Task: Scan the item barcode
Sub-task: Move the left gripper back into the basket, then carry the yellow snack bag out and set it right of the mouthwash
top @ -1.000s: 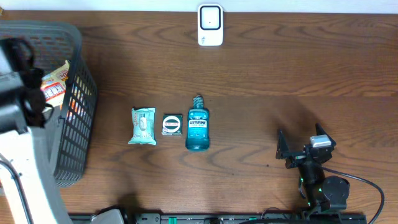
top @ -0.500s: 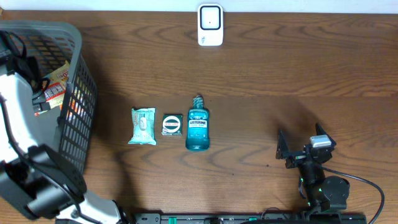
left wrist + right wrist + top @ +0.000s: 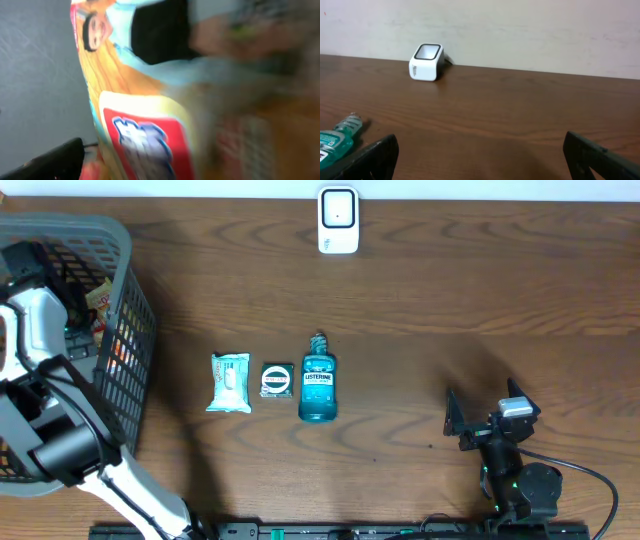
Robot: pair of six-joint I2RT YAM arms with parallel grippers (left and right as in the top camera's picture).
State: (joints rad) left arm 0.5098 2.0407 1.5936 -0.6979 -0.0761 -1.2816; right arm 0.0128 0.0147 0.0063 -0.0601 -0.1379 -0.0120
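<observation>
The left claw (image 3: pixel 35 268) is down inside the grey basket (image 3: pixel 120 240) at the left end of the bench (image 3: pixel 480 300). It stands wide open, though whether it is starting to close I cannot tell: its wrist view shows only 1 dark finger (image 3: pixel 50 161) at the lower left. The rest of that view is filled by a blurred snack packet (image 3: pixel 145 135), yellow and orange with a red panel and a cartoon face near the top. From overhead, a bit of the packet (image 3: pixel 98 298) shows in the basket just beside the arm.

The right claw (image 3: pixel 486 412) sits at the near right of the bench, jaws wide and holding nothing, with its 2 fingers (image 3: pixel 375 156) at the far edges of its wrist view.

The white scanner (image 3: pixel 338 220) stands at the far edge of the bench, near the middle.

3 other things lie in a row mid-bench: a pale green wipes pack (image 3: pixel 230 382), a small square pack (image 3: pixel 277 380) and a blue bottle (image 3: pixel 317 388), lying flat with its cap toward the scanner.
</observation>
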